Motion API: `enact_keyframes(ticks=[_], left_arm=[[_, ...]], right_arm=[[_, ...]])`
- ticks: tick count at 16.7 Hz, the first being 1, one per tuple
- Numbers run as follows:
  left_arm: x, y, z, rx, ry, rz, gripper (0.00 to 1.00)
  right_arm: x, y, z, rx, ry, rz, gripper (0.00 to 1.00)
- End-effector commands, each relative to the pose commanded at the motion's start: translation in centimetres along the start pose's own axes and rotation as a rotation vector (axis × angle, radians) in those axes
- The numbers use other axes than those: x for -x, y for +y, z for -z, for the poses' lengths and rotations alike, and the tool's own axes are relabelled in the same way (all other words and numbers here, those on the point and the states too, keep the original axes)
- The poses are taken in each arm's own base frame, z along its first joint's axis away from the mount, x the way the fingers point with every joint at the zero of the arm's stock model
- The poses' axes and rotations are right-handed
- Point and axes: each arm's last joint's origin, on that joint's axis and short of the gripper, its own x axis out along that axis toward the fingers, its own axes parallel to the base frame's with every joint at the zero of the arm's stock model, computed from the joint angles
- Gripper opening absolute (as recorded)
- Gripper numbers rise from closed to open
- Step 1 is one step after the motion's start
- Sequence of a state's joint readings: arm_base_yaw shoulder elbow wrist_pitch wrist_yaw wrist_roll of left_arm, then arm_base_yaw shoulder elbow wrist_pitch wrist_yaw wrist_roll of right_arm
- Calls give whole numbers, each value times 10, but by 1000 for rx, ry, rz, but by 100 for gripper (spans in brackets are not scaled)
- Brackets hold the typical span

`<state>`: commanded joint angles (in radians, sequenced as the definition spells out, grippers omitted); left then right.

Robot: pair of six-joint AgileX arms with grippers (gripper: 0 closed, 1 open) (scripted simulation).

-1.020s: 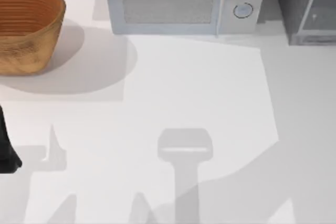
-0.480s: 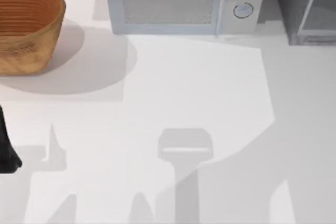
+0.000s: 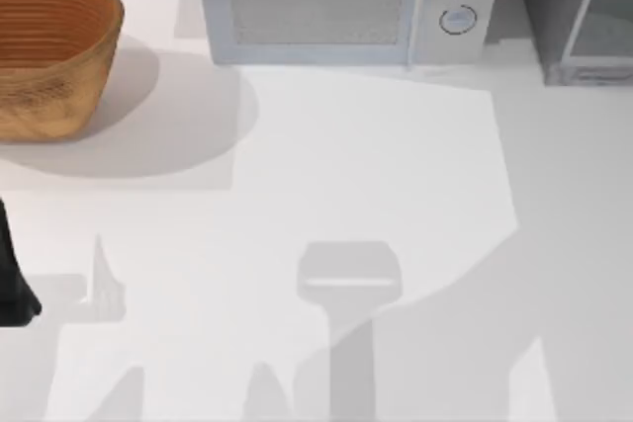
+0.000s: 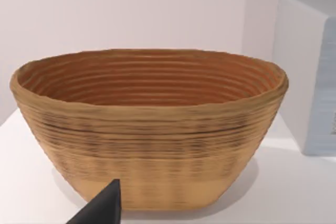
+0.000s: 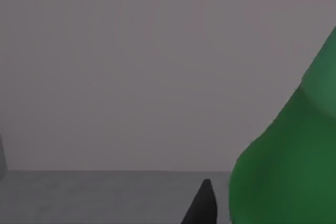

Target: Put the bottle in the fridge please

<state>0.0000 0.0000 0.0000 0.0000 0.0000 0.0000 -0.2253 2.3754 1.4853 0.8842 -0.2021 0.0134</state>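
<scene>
Currently at carry stage, by judgement: green bottle (image 5: 294, 156) close against right gripper (image 5: 210, 205) in right wrist view, shoulder and neck upright beside one dark fingertip (image 5: 202, 203). Grip state: cannot tell whether clamped on bottle. Fridge (image 3: 579, 12) at far right corner of surface (image 3: 326, 175), glassy door panel facing front; door position not determinable. Left arm (image 3: 12, 274) parked at left edge, facing woven basket (image 4: 149, 129); left gripper (image 4: 102, 208) state: cannot tell. Next move calls for bringing bottle to fridge opening, door open first. Count: one bottle, one fridge, one microwave (image 3: 341, 2) with two knobs, one basket.
</scene>
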Motion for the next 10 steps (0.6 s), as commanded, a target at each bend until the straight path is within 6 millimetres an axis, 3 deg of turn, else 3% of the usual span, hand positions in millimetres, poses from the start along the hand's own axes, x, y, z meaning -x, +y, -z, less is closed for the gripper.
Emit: enact_keyframes(ticks=[6,10], left_arm=[[0,0,0,0,0,0,100],[0,0,0,0,0,0,100]], right_arm=[[0,0,0,0,0,0,98],[0,0,0,0,0,0,100]])
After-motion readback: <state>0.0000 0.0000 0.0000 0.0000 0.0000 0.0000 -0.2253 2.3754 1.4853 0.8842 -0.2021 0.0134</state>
